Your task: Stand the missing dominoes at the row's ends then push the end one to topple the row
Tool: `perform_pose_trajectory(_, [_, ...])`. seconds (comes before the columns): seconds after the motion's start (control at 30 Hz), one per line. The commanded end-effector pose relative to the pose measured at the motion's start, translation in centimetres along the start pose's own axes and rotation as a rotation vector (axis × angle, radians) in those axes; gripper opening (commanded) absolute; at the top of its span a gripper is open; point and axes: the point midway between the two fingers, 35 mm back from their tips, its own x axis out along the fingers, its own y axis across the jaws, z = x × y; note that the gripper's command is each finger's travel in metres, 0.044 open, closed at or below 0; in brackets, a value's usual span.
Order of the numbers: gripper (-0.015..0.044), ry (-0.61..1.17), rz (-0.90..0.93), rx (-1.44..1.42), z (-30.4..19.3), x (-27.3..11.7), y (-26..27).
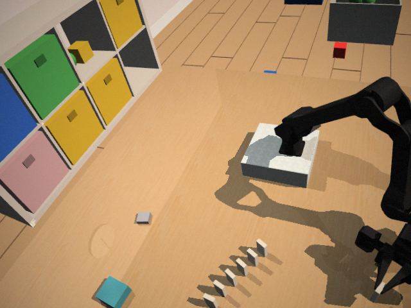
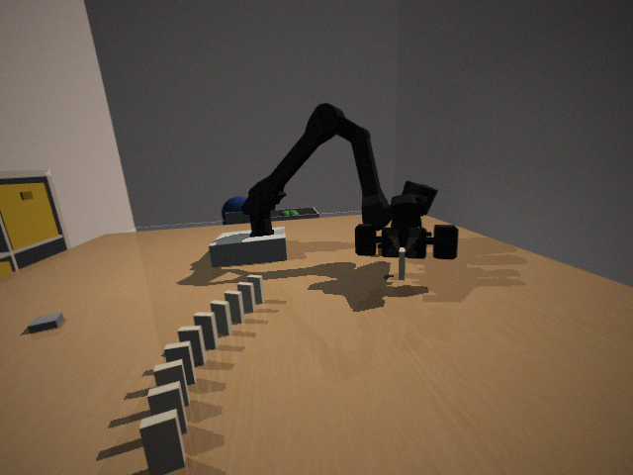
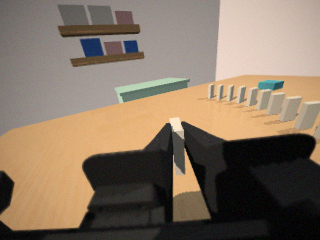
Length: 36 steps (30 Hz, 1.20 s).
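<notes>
- From the top view, our gripper is closed on a pale domino, pinched at the tips of both fingers. We likely grip it by its narrow upper part so that its foot can meet the table first.
- In that same view the row of standing dominoes lies well to the image-left of the gripper, its nearer end still apart from our fingers. The dominoes stand face to face at even gaps, presumably so each can knock the next.
- From the exterior view, we see the held domino hanging upright just below the fingers, edge toward us; we cannot tell whether its foot touches the tabletop. The row begins to the image-left of the gripper and runs toward the camera, so we judge the far end the likelier place for this piece.
- From the wrist view, the domino sits between the fingertips, reaching below them, and the row stands beyond and to the image-right of the gripper. We would carry it across upright, keeping the wide finger bodies off the end domino while matching the gap.
</notes>
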Motion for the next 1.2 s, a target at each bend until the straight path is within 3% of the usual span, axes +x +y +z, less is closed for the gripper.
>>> perform_pose_trajectory(0.0, [0.0028, 0.0, 0.001, 0.001, -1.2, 0.2, 0.1])
perform_pose_trajectory(0.57, [0.0028, 0.0, 0.002, 0.003, -3.5, 0.3, -0.1])
perform_pose_trajectory(1.07, [0.0422, 0.0, 0.002, 0.003, -3.5, 0.3, -0.1])
perform_pose_trajectory(1.17, [0.044, 0.0, 0.001, 0.005, -1.7, 0.3, -0.1])
